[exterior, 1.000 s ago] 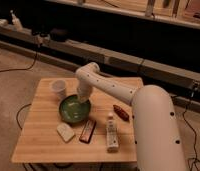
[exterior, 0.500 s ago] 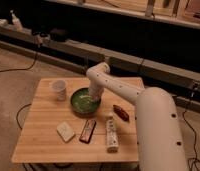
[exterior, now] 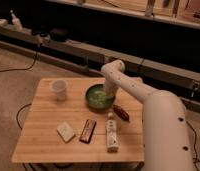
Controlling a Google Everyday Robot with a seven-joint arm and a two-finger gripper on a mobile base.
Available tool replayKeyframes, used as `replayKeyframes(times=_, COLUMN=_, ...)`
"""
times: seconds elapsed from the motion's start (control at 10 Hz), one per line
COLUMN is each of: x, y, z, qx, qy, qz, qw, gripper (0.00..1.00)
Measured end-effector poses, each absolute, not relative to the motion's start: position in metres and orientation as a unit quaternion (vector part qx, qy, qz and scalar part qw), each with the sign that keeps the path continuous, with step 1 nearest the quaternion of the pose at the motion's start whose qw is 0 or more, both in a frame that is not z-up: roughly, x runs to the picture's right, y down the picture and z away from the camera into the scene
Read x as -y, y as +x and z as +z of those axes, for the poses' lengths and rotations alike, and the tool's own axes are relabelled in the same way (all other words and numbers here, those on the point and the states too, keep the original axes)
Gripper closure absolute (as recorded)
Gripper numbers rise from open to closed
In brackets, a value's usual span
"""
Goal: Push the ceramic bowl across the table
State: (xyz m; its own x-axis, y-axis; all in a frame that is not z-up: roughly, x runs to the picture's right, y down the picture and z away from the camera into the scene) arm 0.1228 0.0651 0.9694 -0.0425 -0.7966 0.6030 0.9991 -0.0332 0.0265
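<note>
The green ceramic bowl (exterior: 99,97) sits on the light wooden table (exterior: 43,135) toward its far right part. My white arm reaches in from the right and bends down over the bowl. The gripper (exterior: 109,93) is at the bowl's right side, down at its rim or inside it; its tip is hidden against the bowl.
A small white cup (exterior: 59,89) stands at the far left of the table. A pale sponge-like block (exterior: 66,131), a dark snack bar (exterior: 88,131), a white bottle lying down (exterior: 111,134) and a reddish packet (exterior: 121,112) lie in the near half. Cables run on the floor at left.
The bowl has moved away from the near middle of the table toward the far right side. The arm has swung the same way with it.
</note>
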Motion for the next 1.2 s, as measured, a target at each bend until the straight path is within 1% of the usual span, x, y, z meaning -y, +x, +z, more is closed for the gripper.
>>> replayKeyframes(times=0.3, x=-0.078, y=0.184, z=0.969, qx=0.224, qy=-0.250, qz=-0.639, qw=0.692, gripper=0.95)
replayKeyframes(times=0.4, x=-0.080, y=0.195, z=0.966, qx=0.224, qy=-0.253, qz=-0.632, qw=0.697, gripper=0.95)
replayKeyframes(times=0.6, x=-0.072, y=0.217, z=0.954, qx=0.219, qy=-0.256, qz=-0.619, qw=0.710, gripper=0.95)
replayKeyframes(times=0.8, x=-0.052, y=0.223, z=0.938, qx=0.210, qy=-0.247, qz=-0.621, qw=0.714, gripper=0.95)
replayKeyframes(times=1.0, x=-0.027, y=0.212, z=0.921, qx=0.200, qy=-0.238, qz=-0.631, qw=0.711, gripper=0.95)
replayKeyframes(times=1.2, x=-0.022, y=0.211, z=0.912, qx=0.203, qy=-0.242, qz=-0.622, qw=0.716, gripper=0.95)
